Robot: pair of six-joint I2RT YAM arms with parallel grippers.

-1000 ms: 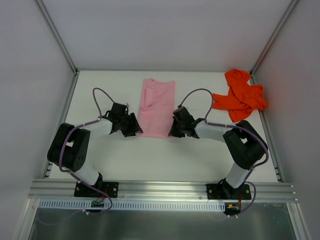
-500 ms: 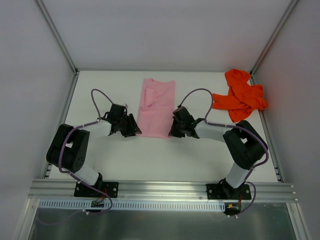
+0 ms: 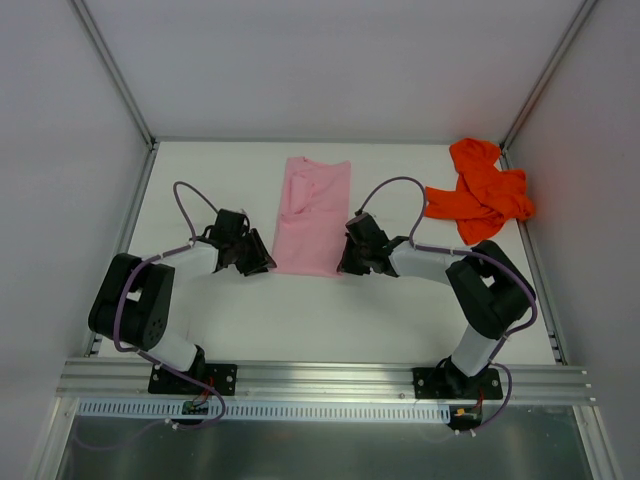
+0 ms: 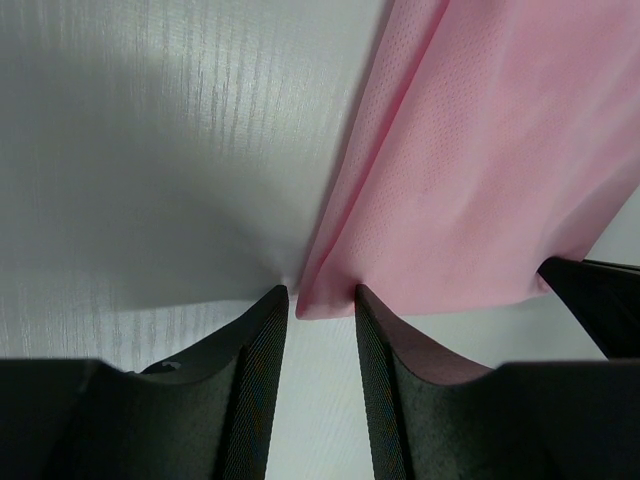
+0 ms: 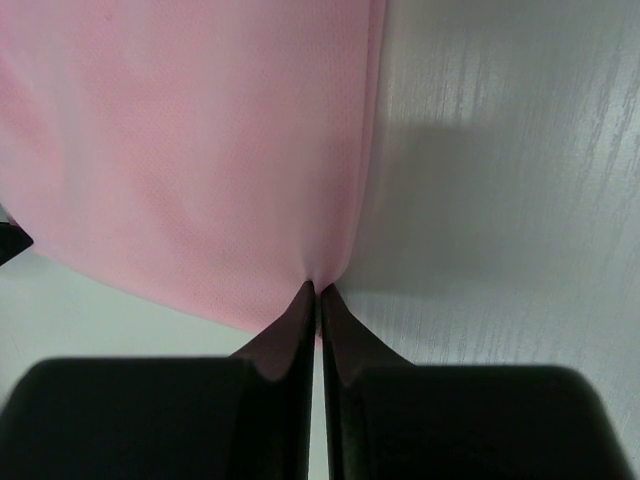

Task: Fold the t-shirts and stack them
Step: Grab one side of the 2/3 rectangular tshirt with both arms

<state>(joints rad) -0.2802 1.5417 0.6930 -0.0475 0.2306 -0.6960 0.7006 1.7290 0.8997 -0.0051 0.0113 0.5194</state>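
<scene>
The light pink t-shirt (image 3: pixel 315 210) lies folded into a long strip at the table's middle. It covers the upper right of the left wrist view (image 4: pixel 480 150) and the upper left of the right wrist view (image 5: pixel 180 150). My left gripper (image 3: pixel 264 264) is open at the strip's near left corner. That corner's tip lies between the fingertips (image 4: pixel 322 295). My right gripper (image 3: pixel 346 265) is shut on the strip's near right corner (image 5: pixel 318 290), and the cloth puckers at the pinch. The orange-red t-shirt (image 3: pixel 480 190) lies crumpled at the far right, away from both grippers.
The white table (image 3: pixel 300 310) is walled by metal posts and grey panels at the left, back and right. The orange-red shirt reaches the right edge rail (image 3: pixel 535 250). Purple cables loop above both wrists.
My left gripper has drawn a little to the left, away from the pink shirt's near edge. The right arm and both shirts have not moved.
</scene>
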